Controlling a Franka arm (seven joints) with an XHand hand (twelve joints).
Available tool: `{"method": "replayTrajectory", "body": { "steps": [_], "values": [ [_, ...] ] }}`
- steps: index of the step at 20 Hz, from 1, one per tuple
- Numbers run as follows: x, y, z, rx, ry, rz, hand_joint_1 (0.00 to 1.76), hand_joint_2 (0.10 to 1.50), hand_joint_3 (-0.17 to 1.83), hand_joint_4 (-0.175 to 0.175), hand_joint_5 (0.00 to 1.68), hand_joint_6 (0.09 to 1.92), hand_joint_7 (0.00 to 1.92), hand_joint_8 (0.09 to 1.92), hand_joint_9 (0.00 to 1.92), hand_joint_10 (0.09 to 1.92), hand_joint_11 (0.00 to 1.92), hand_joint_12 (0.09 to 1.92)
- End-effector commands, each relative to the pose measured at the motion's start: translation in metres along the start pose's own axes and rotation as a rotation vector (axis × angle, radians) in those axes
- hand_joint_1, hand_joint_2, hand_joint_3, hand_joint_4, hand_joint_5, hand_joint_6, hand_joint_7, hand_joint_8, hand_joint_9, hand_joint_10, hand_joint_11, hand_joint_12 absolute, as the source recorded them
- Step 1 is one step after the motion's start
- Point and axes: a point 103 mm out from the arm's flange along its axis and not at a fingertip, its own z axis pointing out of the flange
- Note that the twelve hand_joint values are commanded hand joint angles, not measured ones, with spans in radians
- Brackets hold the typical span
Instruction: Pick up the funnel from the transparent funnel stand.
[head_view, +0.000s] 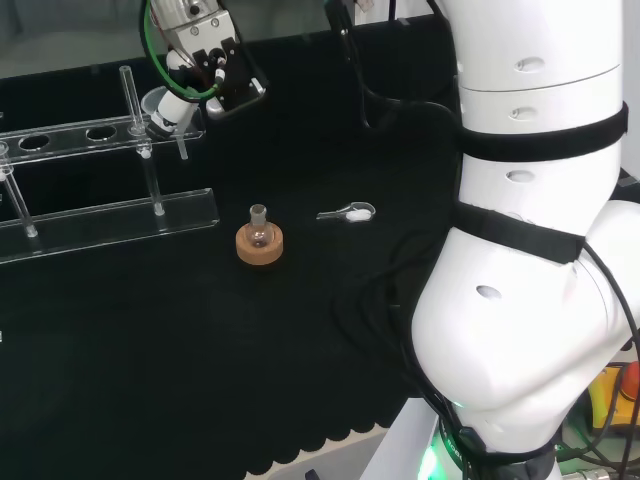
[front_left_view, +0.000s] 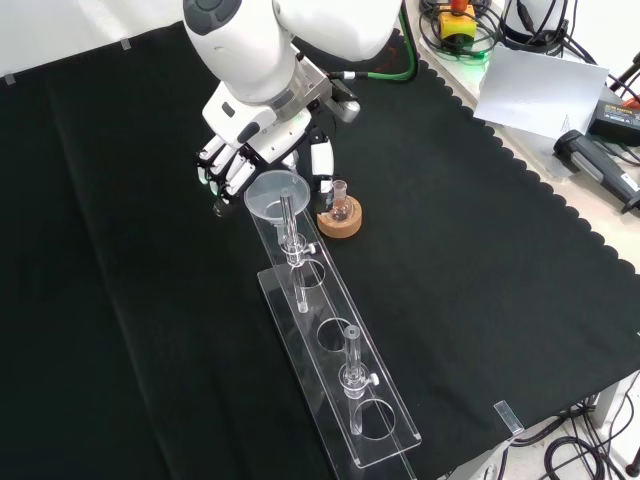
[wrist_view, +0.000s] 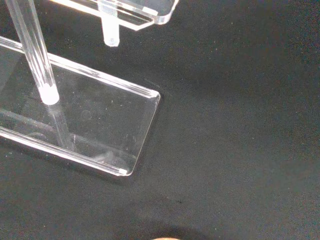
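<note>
Your hand (front_left_view: 240, 160) with fingers open beside the clear conical funnel (front_left_view: 278, 192), atop the transparent acrylic stand (front_left_view: 335, 345), small round-bellied flask (front_left_view: 340, 205) on cork ring (front_left_view: 340, 222) nearby.

this is a robotics lab set up for chemistry-style bench work. a bench is covered with black cloth (front_left_view: 480, 250) whose edge is cut in scallops. on the cloth stands a transparent funnel stand (front_left_view: 340, 370) of clear acrylic with a row of round holes, a clear funnel (front_left_view: 277, 192) seated in its far end. just beside that end of the stand, a small glass flask (front_left_view: 340, 205) sits on a cork ring (front_left_view: 340, 222), and in the head view a small white scoop (head_view: 350, 212) lies to the right of the cork ring. beyond the cloth's edge, away from the stand, lie tangled cables (front_left_view: 540, 25), a sheet of paper (front_left_view: 540, 90) and a red stop button (front_left_view: 458, 12). a white robot arm (head_view: 530, 250) rises over the bench.
</note>
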Motion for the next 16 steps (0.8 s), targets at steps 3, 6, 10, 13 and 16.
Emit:
{"method": "replayTrajectory", "body": {
  "steps": [3, 6, 10, 13, 16],
  "values": [
    [-0.002, -0.001, -0.002, -0.087, 0.023, 0.022, 0.56, 0.73, 0.02, -0.022, 0.56, 0.09, 0.75, 0.42, 0.39, 0.70, 0.00, 1.09],
    [-0.004, -0.003, -0.003, -0.126, 0.037, 0.028, 0.62, 0.76, 0.04, -0.003, 0.65, 0.09, 0.87, 0.39, 0.49, 0.64, 0.00, 1.18],
    [-0.008, -0.005, -0.007, -0.180, 0.056, 0.033, 0.67, 0.77, 0.05, 0.014, 0.74, 0.09, 0.99, 0.35, 0.59, 0.57, 0.00, 1.25],
    [-0.011, -0.007, -0.011, -0.214, 0.068, 0.036, 0.72, 0.77, 0.06, 0.029, 0.79, 0.09, 1.06, 0.32, 0.67, 0.51, 0.00, 1.30],
    [-0.015, -0.010, -0.018, -0.238, 0.063, 0.029, 0.75, 0.77, 0.07, 0.039, 0.82, 0.11, 1.10, 0.30, 0.72, 0.47, 0.00, 1.32]
  ]
}}
